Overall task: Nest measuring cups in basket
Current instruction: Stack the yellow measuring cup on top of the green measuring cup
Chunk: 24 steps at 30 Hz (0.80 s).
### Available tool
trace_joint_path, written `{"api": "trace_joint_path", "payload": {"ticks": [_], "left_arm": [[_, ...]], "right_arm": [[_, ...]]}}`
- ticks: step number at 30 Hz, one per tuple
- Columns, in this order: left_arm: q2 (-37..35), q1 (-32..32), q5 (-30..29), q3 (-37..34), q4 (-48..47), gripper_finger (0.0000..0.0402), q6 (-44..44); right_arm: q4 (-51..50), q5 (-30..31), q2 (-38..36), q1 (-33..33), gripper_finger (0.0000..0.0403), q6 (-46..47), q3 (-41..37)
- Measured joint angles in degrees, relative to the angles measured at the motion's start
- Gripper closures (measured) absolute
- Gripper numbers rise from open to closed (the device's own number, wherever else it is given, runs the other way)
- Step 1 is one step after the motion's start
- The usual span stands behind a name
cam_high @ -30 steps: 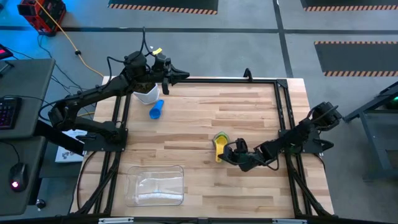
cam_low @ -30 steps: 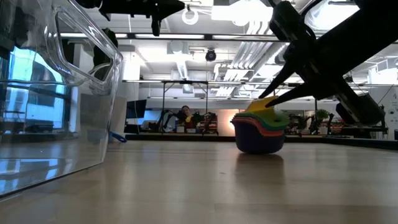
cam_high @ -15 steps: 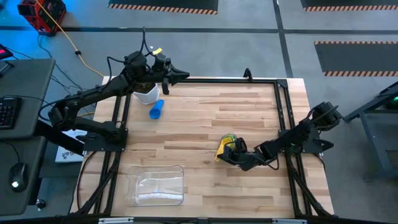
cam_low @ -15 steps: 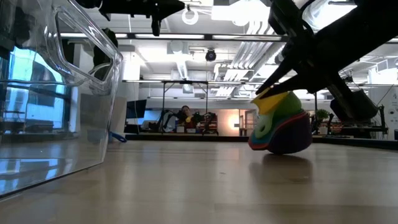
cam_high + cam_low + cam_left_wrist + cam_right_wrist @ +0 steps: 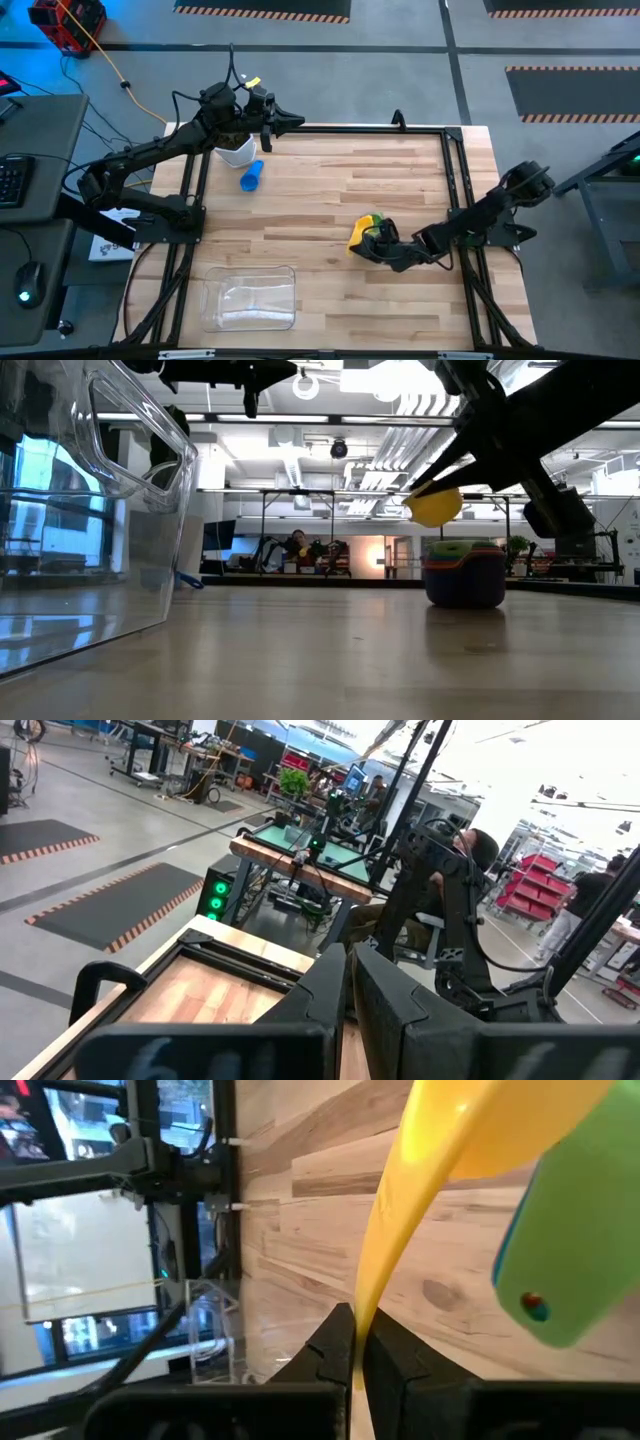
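Yellow cup [image 5: 434, 508], lifted clear of the stack [image 5: 465, 572] at centre right of the low view, hangs by its handle in the right hand [image 5: 377, 238], clamped on it. Basket [image 5: 250, 297] sits lower left on the table [image 5: 330, 190]. Left hand [image 5: 292, 122], upper left, is together.

Wooden table [image 5: 330, 190], clear basket [image 5: 250, 298], blue cup [image 5: 251, 178], nested cups [image 5: 464, 572]

Your wooden bench [image 5: 330, 190] carries a white pot [image 5: 236, 152] at its far left corner. Off the bench's left side you have a grey desk [image 5: 40, 130] with a keyboard [image 5: 12, 180] and a mouse [image 5: 27, 282]. Across the room, a person [image 5: 296, 546] sits behind a dark table [image 5: 300, 495].
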Motion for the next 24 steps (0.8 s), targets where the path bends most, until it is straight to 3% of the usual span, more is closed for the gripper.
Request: {"api": "trace_joint_path", "payload": {"ticks": [7,16,18,24], "left_arm": [[0.0,0.0,0.0,0.0,0.0,0.0387,0.0],[0.0,0.0,0.0,0.0,0.0,0.0387,-0.5],[0.0,0.0,-0.1,0.0,0.0,0.0387,-0.6],[0.0,0.0,-0.5,0.0,0.0,0.0387,-1.0]], "right_arm": [[-2.4,1.3,-4.9,0.9,0.0402,-3.3,-2.1],[1.4,14.1,-16.8,7.5,0.0402,-0.6,-14.3],[4.5,13.7,-17.3,7.1,0.0402,-2.7,-15.2],[8.1,3.9,-14.1,3.4,0.0403,-6.8,-14.2]]}}
